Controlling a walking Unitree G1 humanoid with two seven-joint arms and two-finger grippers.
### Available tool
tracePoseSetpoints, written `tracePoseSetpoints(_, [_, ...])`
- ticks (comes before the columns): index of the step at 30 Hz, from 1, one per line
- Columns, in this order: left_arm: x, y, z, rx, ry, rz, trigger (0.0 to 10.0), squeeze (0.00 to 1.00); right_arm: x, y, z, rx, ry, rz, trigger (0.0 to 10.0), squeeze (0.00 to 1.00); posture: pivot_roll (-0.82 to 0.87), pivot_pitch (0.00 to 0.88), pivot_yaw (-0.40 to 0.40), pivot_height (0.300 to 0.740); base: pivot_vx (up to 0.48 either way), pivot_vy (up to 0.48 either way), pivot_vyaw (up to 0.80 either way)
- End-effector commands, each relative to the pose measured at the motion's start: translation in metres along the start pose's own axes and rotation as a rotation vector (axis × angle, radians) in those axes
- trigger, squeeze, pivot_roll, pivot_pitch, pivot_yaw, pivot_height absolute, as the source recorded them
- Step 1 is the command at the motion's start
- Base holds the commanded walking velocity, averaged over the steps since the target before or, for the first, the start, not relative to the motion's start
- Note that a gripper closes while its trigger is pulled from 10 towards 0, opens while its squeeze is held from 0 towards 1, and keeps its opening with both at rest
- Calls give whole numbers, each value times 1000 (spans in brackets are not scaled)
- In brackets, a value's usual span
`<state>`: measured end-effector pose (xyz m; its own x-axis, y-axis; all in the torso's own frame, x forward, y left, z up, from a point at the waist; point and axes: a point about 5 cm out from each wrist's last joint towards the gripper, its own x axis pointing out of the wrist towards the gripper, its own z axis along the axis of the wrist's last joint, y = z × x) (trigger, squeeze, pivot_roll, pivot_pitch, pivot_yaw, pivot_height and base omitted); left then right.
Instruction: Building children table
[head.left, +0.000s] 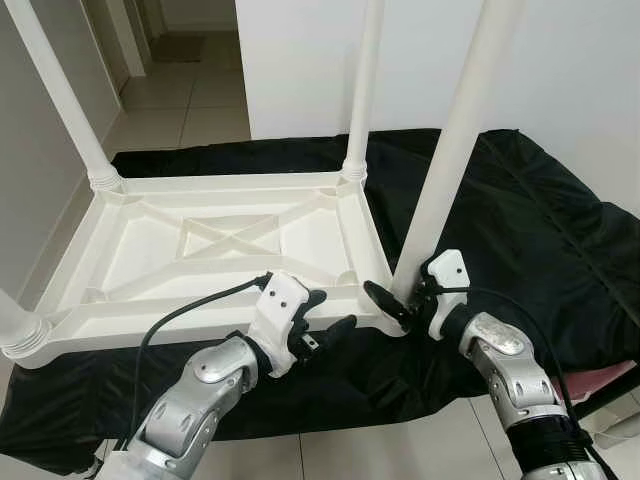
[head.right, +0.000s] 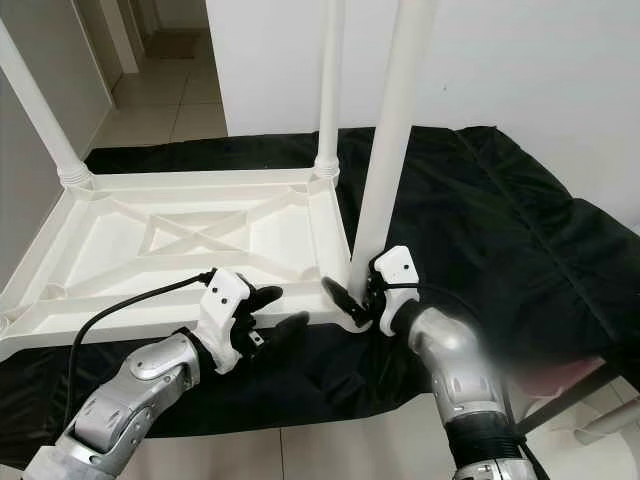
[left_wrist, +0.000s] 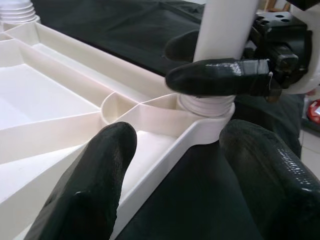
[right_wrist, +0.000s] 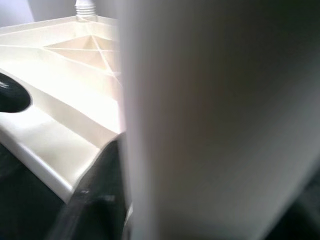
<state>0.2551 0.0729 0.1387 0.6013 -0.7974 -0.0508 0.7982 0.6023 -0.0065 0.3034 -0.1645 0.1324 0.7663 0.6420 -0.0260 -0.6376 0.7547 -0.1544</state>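
Upside-down white table top (head.left: 215, 245) on black cloth (head.left: 530, 230), legs pointing straight up.
Right gripper (head.left: 405, 296) closed around base of near-right leg (head.left: 455, 140), long axis vertical; left gripper (head.left: 325, 318) open, fingers straddling the near rim beside that corner.

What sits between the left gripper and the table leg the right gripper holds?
Just the tabletop's rim over black cloth, seen from the head views, between left gripper and leg.
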Motion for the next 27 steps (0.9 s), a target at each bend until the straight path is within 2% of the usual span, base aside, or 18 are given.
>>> tracePoseSetpoints(1, [-1,-7,2,1,9,-137,10000,0,2,-1,3,-11,-12,21,0,0,-47,6,18,740,0,0,0])
tracePoseSetpoints(5, [-1,-7,3,-5,11,-134,10000,0,2,-5,2,-12,-13,22,0,0,-53,9,19,740,0,0,0])
tracePoseSetpoints(6, [-1,-8,3,-7,11,-135,10000,0,2,-5,2,-9,-14,20,824,0,-53,9,19,740,0,0,0])
tracePoseSetpoints(8, [-1,-8,3,-9,12,-136,10000,0,2,-5,2,-7,-14,18,824,0,-53,9,19,740,0,0,0])
tracePoseSetpoints(9, [0,-8,3,-8,12,-137,10000,0,1,-6,2,-5,-15,12,3098,0,-53,9,19,740,0,0,0])
tracePoseSetpoints(10, [0,-8,3,-8,12,-138,10000,0,1,-5,1,-1,-16,11,10000,0,-53,9,19,740,0,0,0])
tracePoseSetpoints(13, [0,-8,3,-7,12,-139,10000,0,1,-3,1,11,-22,5,10000,0,-59,11,22,740,0,0,0])
tracePoseSetpoints(16, [0,-8,3,-6,13,-140,10000,0,1,-1,0,21,-35,-68,10000,0,-58,12,22,740,0,0,0])
tracePoseSetpoints(21, [0,-8,3,-7,13,-139,10000,0,2,1,0,20,-33,-105,10000,0,-57,13,18,740,0,0,0])
tracePoseSetpoints(23, [-1,-9,4,-17,10,-137,10000,0,4,3,0,8,-17,-182,10000,0,-55,16,18,740,0,0,0])
tracePoseSetpoints(24, [-1,-9,4,-17,10,-137,10000,0,4,3,0,8,-17,-182,10000,0,-55,16,18,740,0,0,0])
tracePoseSetpoints(27, [-1,-9,5,-43,-1,-134,10000,0,6,9,1,50,-29,-255,10000,0,-56,16,19,740,0,0,0])
